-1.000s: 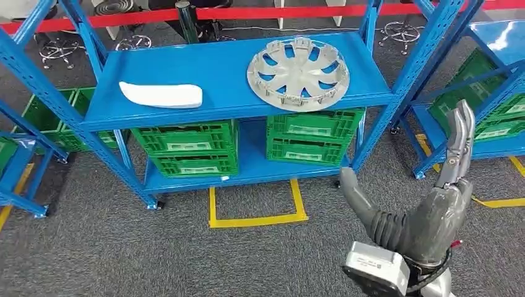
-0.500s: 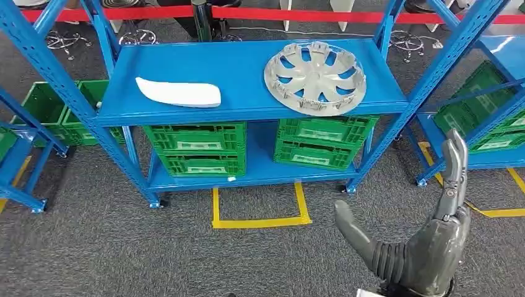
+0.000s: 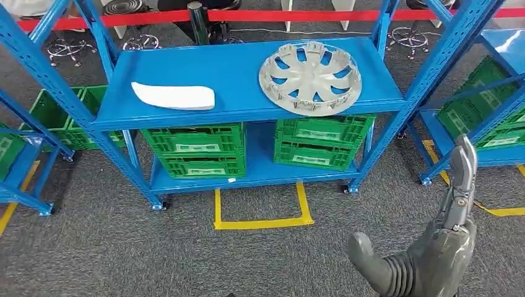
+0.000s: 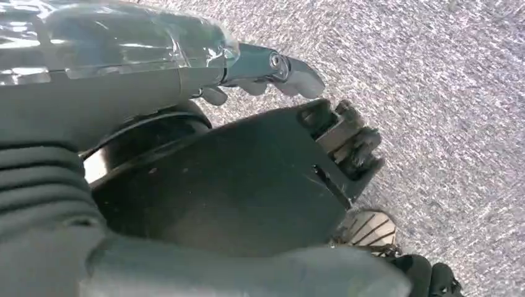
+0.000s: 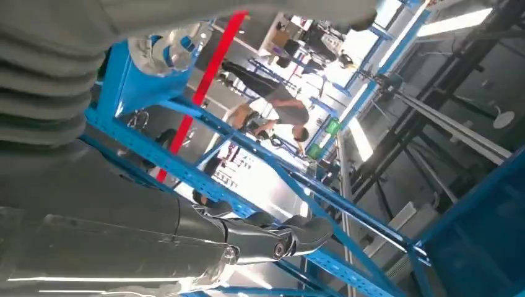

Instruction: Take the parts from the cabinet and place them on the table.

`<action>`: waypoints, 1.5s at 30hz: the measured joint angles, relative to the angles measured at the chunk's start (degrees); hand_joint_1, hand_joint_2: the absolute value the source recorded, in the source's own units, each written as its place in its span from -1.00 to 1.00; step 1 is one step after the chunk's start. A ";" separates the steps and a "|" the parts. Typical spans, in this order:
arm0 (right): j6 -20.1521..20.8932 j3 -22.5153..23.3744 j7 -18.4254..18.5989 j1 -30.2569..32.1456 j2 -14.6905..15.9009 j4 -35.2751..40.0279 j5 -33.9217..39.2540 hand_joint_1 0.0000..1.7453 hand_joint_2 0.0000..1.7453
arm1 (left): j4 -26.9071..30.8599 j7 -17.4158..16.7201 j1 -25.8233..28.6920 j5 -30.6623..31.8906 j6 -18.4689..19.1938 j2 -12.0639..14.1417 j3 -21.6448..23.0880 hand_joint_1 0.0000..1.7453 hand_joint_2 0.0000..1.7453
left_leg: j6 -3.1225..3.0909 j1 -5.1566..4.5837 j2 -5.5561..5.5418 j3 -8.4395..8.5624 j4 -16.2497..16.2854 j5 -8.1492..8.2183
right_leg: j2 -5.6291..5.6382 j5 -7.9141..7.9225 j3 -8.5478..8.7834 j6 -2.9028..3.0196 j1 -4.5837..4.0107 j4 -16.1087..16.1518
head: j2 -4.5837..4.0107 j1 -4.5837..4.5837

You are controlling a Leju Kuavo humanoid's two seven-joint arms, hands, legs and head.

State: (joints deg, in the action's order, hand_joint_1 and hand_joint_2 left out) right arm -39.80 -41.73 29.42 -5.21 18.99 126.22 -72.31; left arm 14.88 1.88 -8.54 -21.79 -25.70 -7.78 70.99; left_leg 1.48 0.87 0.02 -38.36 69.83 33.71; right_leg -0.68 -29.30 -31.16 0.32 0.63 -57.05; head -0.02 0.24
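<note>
A silver hubcap (image 3: pixel 310 77) lies on the right half of the blue cabinet's top shelf (image 3: pixel 235 68). A white elongated part (image 3: pixel 173 96) lies on the left half. My right hand (image 3: pixel 433 247) is low at the picture's right, well short of the cabinet, fingers stretched upward, thumb spread out, holding nothing. The right wrist view shows the right hand's fingers (image 5: pixel 272 238) extended and the hubcap (image 5: pixel 176 49) far off. In the left wrist view my left hand (image 4: pixel 155 62) hangs over grey carpet, fingers straight and holding nothing.
Green crates (image 3: pixel 198 148) (image 3: pixel 322 142) fill the cabinet's lower shelf. A yellow tape square (image 3: pixel 263 219) marks the carpet in front. More blue racks with green crates stand at the right (image 3: pixel 489 124) and left (image 3: pixel 25 154). A red barrier (image 3: pixel 309 13) runs behind. People (image 5: pixel 272 105) stand beyond.
The camera has shifted, so the cabinet sits slightly differently in the picture. My right hand has sunk lower in the head view, still holding nothing.
</note>
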 joint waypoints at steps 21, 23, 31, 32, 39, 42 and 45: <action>22.54 9.19 10.58 3.63 -0.37 -13.42 -11.89 -1.00 1.00 | -0.35 -3.56 -0.14 2.67 2.91 -0.24 0.20 -1.00 -1.00 | -2.13 -0.77 -0.08 5.08 -10.60 -3.18 | 0.59 -0.30 -1.35 -0.05 -1.00 -1.34 | 0.00 -0.72; 25.58 11.70 10.58 4.06 -0.11 -14.56 -13.72 -1.00 1.00 | -0.35 -3.67 -0.21 3.17 2.97 -0.09 0.22 -1.00 -1.00 | -1.56 -0.83 -0.18 5.30 -10.53 -2.61 | 0.18 0.51 -0.50 -0.19 -0.25 0.33 | 0.00 -0.74; 31.06 19.94 10.58 5.69 0.48 -19.10 -16.46 -1.00 1.00 | -0.35 -3.74 -0.31 4.09 3.54 0.00 0.26 -1.00 -1.00 | -0.15 -0.19 0.01 1.29 -3.14 -2.07 | 0.26 0.30 0.13 -0.33 -0.02 0.55 | 0.00 -0.20; 31.76 21.03 10.58 5.99 0.52 -19.37 -16.78 -1.00 1.00 | -0.35 -3.74 -0.34 4.22 3.56 0.00 0.26 -1.00 -1.00 | -0.23 -0.11 0.08 3.68 -7.87 -4.40 | 0.30 0.05 0.25 -0.64 0.04 0.28 | 0.00 -0.20; 33.75 28.62 10.58 7.22 1.88 -20.83 -15.49 -1.00 1.00 | -0.35 -3.82 -0.41 4.59 3.58 -0.20 0.26 -1.00 -1.00 | -2.77 -0.23 -0.23 5.09 -10.89 -3.74 | 0.42 -2.01 -0.52 -2.77 0.07 -1.80 | 0.00 -0.46; 32.89 31.11 10.60 7.73 2.23 -21.05 -15.03 -1.00 1.00 | -0.35 -3.26 -0.39 4.57 3.56 -0.17 0.26 -1.00 -1.00 | -3.22 -0.40 -0.15 5.08 -10.87 -3.67 | 0.42 -8.44 -6.70 -3.24 0.08 -15.10 | 0.00 -0.50; 32.68 31.85 10.58 8.27 2.23 -21.16 -14.75 -1.00 1.00 | -0.35 -2.49 -0.37 4.35 3.58 -0.20 0.26 -1.00 -1.00 | -3.39 -0.51 -0.24 5.36 -10.86 -3.52 | 0.42 -6.07 -7.39 -2.86 0.06 -15.78 | 0.00 -0.52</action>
State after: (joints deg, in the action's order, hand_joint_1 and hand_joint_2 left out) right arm -7.13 -9.88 40.00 3.07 21.22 105.07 -87.06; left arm 14.53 -0.61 -8.91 -17.44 -22.12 -7.98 71.25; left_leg -1.92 0.36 -0.22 -33.00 58.97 30.20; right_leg -0.26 -35.36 -38.55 -2.54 0.69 -72.83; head -0.02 -0.28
